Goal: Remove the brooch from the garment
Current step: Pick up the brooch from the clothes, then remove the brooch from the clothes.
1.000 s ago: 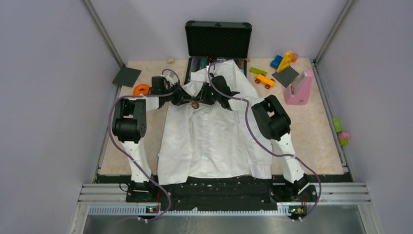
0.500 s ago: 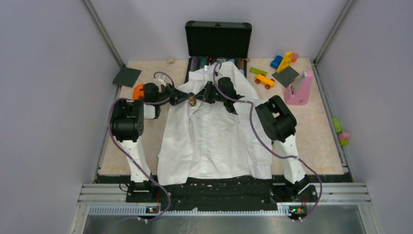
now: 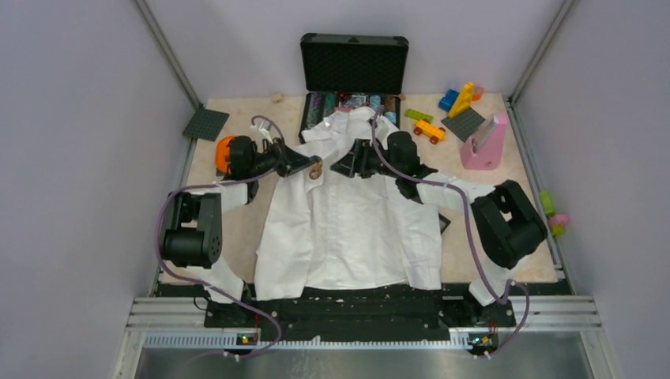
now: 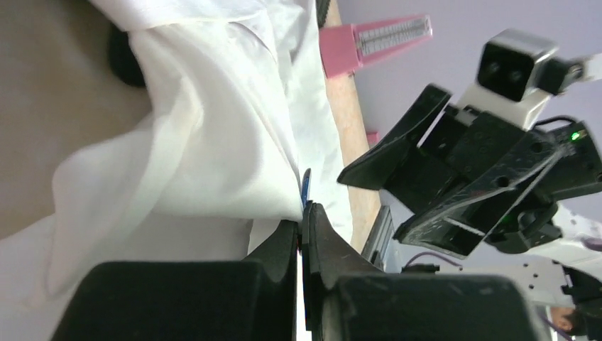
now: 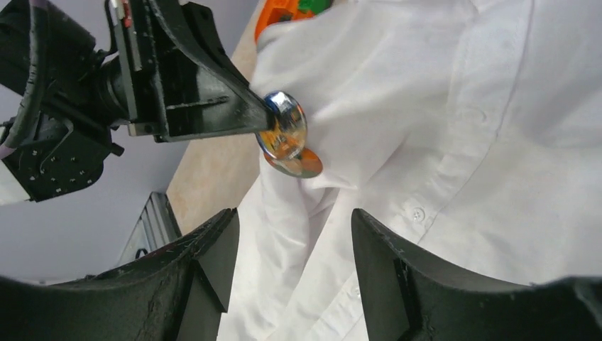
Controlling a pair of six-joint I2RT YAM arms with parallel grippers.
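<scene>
While the two claws face each other over the chest of the white shirt (image 3: 348,229), the left claw (image 3: 309,167) is pressed together on the brooch (image 3: 316,169), its black tips meeting on the rim of the little disc. Seen from the right wrist, the brooch (image 5: 287,135) has a shiny rounded face with brown-orange in it and a flat orange-brown disc just beneath. It touches the cloth right at the left claw's tips. From the left wrist, the left claw (image 4: 304,231) shows no gap at all, and the shirt (image 4: 213,128) gathers to a point exactly at those tips. Whether the brooch is pinned to that cloth or free of it cannot be told.

The right claw (image 3: 338,168) stands apart and holds nothing. It sits just beside the brooch, opposite the left claw, without touching either. In its own view the right claw (image 5: 294,217) has only bare shirt between its spread tips.

Counted: two claws, one brooch, one shirt. Beyond both claws, one black case (image 3: 354,63) stands open at the far end of the surface (image 3: 506,205). Out to the left claw's left lie one dark square plate (image 3: 205,124) and one orange round thing (image 3: 227,147). Off to the right claw's right are a second dark square plate (image 3: 464,122), one pink wedge (image 3: 484,144) and one yellow-orange toy car (image 3: 429,130). There, too, are three bricks, one green (image 3: 419,115), one blue (image 3: 449,100) and one yellow (image 3: 464,99).
</scene>
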